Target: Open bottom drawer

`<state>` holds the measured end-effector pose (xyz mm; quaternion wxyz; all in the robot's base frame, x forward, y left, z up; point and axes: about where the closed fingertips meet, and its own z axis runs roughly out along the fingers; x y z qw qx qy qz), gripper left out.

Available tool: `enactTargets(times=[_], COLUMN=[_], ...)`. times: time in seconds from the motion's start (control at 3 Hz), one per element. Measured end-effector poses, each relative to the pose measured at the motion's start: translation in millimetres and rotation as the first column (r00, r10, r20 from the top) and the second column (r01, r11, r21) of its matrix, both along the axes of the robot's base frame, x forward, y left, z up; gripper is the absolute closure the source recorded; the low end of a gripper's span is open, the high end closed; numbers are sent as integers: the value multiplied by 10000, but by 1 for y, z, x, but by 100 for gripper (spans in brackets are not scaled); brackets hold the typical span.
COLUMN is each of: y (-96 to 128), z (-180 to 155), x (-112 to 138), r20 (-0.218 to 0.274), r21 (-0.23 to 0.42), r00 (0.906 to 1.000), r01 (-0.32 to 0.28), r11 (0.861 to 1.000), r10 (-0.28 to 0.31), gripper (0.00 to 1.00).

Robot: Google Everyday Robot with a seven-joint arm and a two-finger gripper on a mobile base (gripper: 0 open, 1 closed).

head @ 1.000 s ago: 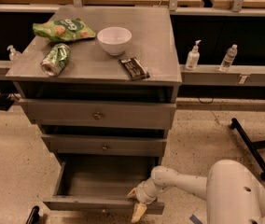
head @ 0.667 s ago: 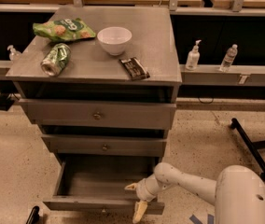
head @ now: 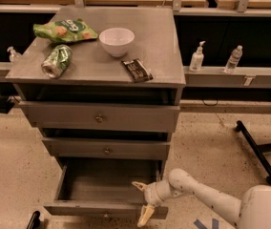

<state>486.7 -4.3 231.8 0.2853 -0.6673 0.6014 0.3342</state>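
Since a second ago the robot's rounded white body has slid toward the right edge of the view, so its arm (head: 207,194) now reaches further to the drawer, while the gripper (head: 142,201) has stayed at much the same spot. The bottom drawer (head: 92,208), lowest of three in a grey wooden cabinet (head: 159,56), stands pulled well out, its dark, bare inside showing. Its flat front carries one small round metal knob (head: 106,215).

The gripper sits at the right end of that front. Its two pale fingers are spread apart, one over the drawer's inside and one in front of the panel (apparently hooking the board rather than pinching the knob). That hold would suit dragging the drawer outward. The job looks nearly or fully done.

The middle drawer (head: 106,149) and top drawer (head: 99,117) are less far out. On the matte top rest a smooth white bowl (head: 117,41), a crinkled green snack bag (head: 64,31), a green can (head: 57,61) on its side and a dark wrapped bar (head: 136,70).
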Motion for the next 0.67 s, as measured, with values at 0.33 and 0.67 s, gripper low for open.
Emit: enactTargets(times=[0.33, 0.67], y=[-23, -37], z=[-3, -4], x=[2, 4], r20=[-35, -18], r21=[731, 854], r00=[9839, 9714], r01=[1784, 2369], r11=[9812, 9678], r10=[-1786, -2376], gripper=[0, 0])
